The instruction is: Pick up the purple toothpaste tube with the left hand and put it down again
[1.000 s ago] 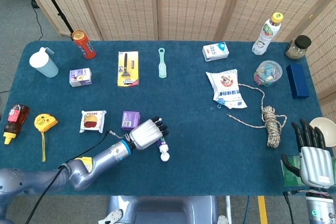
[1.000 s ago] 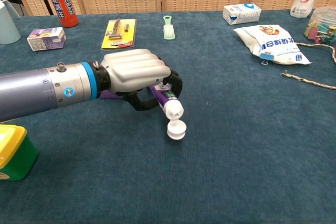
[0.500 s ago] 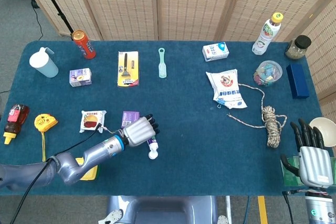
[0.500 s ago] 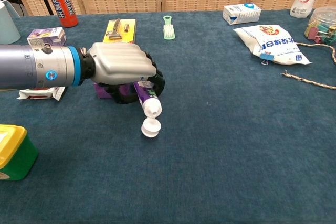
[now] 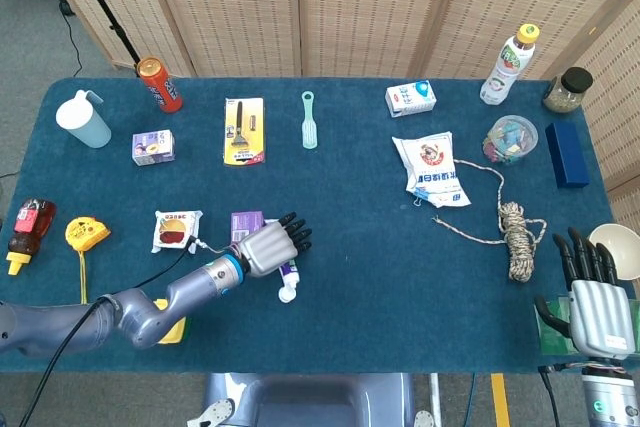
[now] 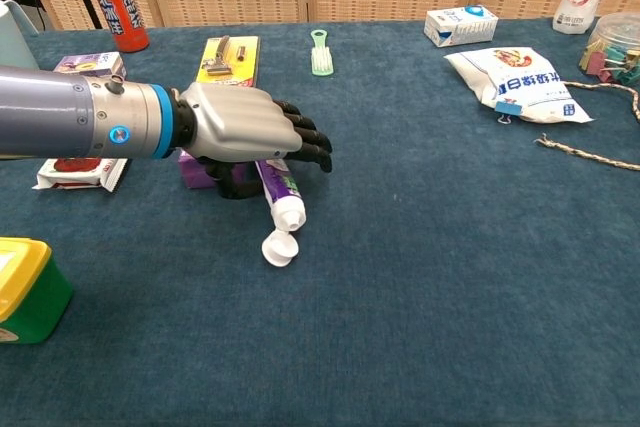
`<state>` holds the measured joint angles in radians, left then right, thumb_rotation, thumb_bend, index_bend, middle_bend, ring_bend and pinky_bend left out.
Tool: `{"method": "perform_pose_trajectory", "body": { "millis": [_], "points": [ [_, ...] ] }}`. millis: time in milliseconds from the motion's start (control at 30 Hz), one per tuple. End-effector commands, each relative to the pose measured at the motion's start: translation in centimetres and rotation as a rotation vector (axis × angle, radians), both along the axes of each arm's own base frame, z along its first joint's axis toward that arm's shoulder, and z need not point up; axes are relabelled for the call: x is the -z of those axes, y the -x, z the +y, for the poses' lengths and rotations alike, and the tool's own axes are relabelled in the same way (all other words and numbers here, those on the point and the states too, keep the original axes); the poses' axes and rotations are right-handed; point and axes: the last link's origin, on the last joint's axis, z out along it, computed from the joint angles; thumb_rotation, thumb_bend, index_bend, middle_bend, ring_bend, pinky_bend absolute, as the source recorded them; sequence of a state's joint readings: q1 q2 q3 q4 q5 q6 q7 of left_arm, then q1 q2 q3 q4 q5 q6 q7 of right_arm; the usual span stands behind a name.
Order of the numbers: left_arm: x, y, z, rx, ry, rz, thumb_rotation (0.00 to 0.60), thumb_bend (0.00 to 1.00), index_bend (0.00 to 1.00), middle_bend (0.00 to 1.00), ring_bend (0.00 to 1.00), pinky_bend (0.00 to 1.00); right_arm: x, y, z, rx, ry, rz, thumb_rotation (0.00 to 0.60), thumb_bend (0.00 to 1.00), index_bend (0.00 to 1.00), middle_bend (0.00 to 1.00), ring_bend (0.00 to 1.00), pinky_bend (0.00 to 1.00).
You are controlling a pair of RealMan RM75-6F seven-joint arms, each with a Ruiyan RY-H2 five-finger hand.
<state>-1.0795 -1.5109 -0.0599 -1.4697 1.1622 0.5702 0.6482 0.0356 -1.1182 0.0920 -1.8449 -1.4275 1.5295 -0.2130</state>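
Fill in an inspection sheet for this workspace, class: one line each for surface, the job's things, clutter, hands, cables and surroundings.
Surface: table with blue cloth.
Job's things: purple tube lying on the cloth, flip cap open, beside a purple box.
Clutter: can, mug, razor pack, brush, milk carton, white pouch, rope, bottle, jar, tape measure.
Hands: left hand over the tube, fingers stretched out, not gripping; right hand at the table's near right edge, fingers straight.
Cables: black cable along the left arm.
Surroundings: woven folding screens behind.
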Motion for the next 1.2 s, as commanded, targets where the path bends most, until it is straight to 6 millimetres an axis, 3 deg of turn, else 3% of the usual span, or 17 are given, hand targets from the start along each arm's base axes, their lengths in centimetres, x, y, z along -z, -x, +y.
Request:
{"method": "perform_pose_trajectory", "body": {
  "millis": [33, 333, 767, 1200],
  "points": [
    [0.5, -1.0, 0.2, -0.004, 0.000, -0.001, 0.600, 0.51, 0.01, 0.00, 0.00, 0.01, 0.0, 0.0, 0.0, 0.000, -0.001, -0.001, 0.600, 0.33, 0.00, 0.00, 0.00, 0.00],
    [-0.1, -2.4, 0.5, -0.044, -0.014, -0.056, 0.600, 0.51, 0.00, 0.00, 0.00, 0.00, -0.2, 0.2, 0.2, 0.006, 0.003, -0.005, 0.600, 0.33, 0.00, 0.00, 0.00, 0.00],
    [-0.4, -0.3, -0.3, -0.058, 0.010, -0.173, 0.600, 0.50, 0.01, 0.00, 0.00, 0.00, 0.0, 0.2, 0.0, 0.002, -0.003, -0.009, 0.600, 0.33, 0.00, 0.00, 0.00, 0.00],
    [0.8, -0.1, -0.4, -0.019, 0.056, -0.207, 0.600, 0.40, 0.08, 0.01, 0.00, 0.00, -0.2, 0.2, 0.3, 0.011, 0.003, -0.003, 0.600, 0.33, 0.00, 0.00, 0.00, 0.00]
  ]
}}
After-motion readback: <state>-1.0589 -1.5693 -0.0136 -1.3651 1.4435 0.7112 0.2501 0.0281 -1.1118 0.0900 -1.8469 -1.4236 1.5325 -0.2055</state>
